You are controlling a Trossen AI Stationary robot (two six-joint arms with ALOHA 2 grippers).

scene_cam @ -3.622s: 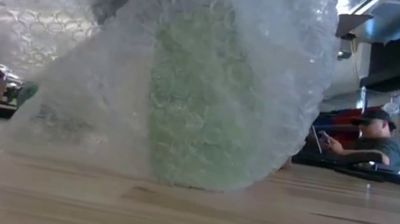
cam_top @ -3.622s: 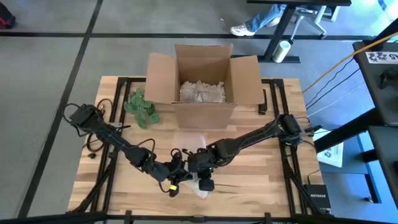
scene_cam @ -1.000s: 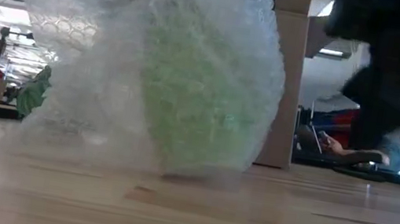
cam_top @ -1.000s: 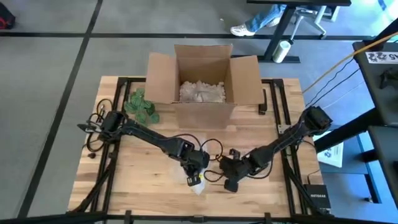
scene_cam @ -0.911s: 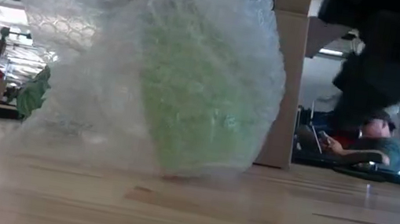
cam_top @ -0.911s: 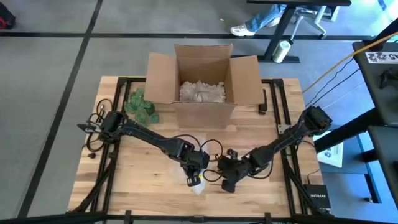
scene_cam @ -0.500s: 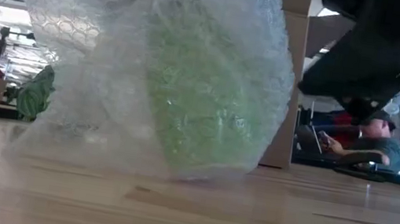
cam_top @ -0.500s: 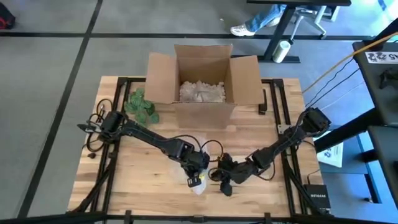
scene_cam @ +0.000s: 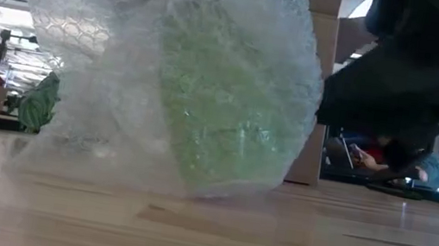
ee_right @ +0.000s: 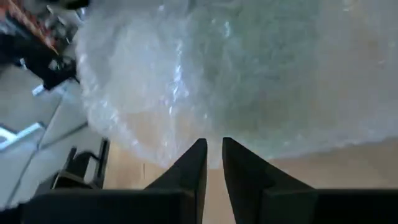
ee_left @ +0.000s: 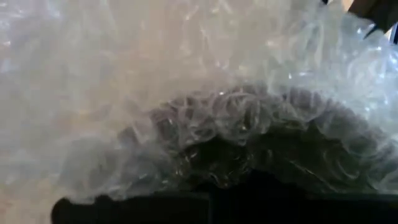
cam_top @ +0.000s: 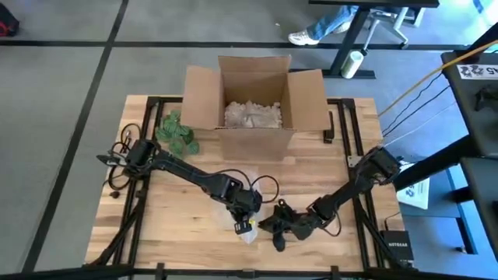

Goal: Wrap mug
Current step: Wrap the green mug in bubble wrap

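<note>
Low view shows the green mug (scene_cam: 221,114) at the desk's (cam_top: 171,225) near edge, tilted off its base and swathed in bubble wrap (scene_cam: 95,78) that trails loosely to one side. From above, the left hand (cam_top: 246,211) sits on top of this bundle near the front middle of the desk; its wrist camera sees only wrap pressed close, so I cannot tell whether its fingers are open or closed. The right hand (cam_top: 274,229) lies low just beside the bundle, and its fingers (ee_right: 193,171) stand nearly together with a thin gap, holding nothing, tips just short of the wrap. Farther back, green leafy sprigs (cam_top: 176,134) lie beside an open cardboard box (cam_top: 255,99) holding packing filler (cam_top: 253,115). Beyond the desk, a person (scene_cam: 388,159) sits in the room.
</note>
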